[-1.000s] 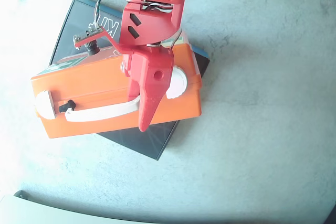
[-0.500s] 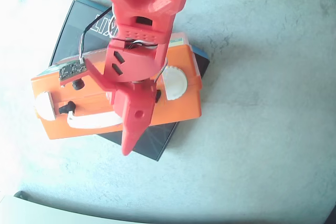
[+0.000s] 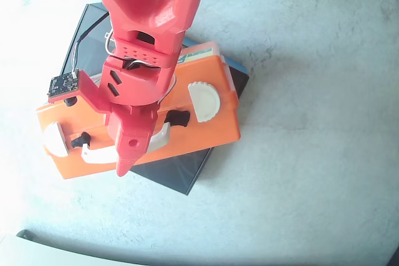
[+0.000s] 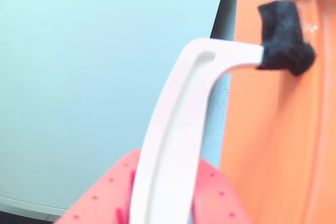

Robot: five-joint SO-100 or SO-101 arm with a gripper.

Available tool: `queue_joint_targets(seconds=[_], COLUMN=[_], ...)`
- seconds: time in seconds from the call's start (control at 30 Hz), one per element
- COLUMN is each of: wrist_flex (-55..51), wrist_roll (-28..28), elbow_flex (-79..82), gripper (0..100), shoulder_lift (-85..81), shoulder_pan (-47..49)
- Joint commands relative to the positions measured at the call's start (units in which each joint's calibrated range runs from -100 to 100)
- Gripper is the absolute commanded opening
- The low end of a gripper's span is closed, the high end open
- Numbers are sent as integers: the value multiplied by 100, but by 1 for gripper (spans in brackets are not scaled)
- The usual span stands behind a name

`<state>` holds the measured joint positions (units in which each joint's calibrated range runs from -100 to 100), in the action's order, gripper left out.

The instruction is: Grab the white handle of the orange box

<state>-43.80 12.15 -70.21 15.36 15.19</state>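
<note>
Pale grey tabletop (image 3: 312,91) | orange box (image 3: 212,123) under our claw (image 3: 128,160) | claw pinching white handle (image 4: 173,145) mid-bar | we judge handle stiff, smooth, slippery; box light.

- The orange box (image 3: 206,130) is a bright rectangular plastic case with two white half-round latches, lying flat and slightly askew beneath the gripper (image 3: 124,167).
- The white handle (image 3: 163,136) is a slim, bowed bar on small black mounts; in the overhead view the gripper covers its middle. In the wrist view it (image 4: 173,135) runs up from between the red fingers.
</note>
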Motion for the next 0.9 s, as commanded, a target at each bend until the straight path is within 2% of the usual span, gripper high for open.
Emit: queue_joint_targets(seconds=[0.0, 0.17, 0.3, 0.4, 0.5, 0.6, 0.7, 0.87], wrist_flex=[-78, -1127, -2481, -3192, -3268, -3014, -2244, 497], wrist_roll=[10, -361, -366, -330, -173, -131, -136, -173], elbow_flex=[113, 193, 654, 1496, 2843, 4207, 5723, 9338], gripper=[2, 2, 2, 2, 2, 2, 2, 2], shoulder_lift=[678, 813, 1176, 1412, 1496, 1353, 998, -351], shoulder_pan=[11, -97, -120, -97, -20, 89, 221, 391])
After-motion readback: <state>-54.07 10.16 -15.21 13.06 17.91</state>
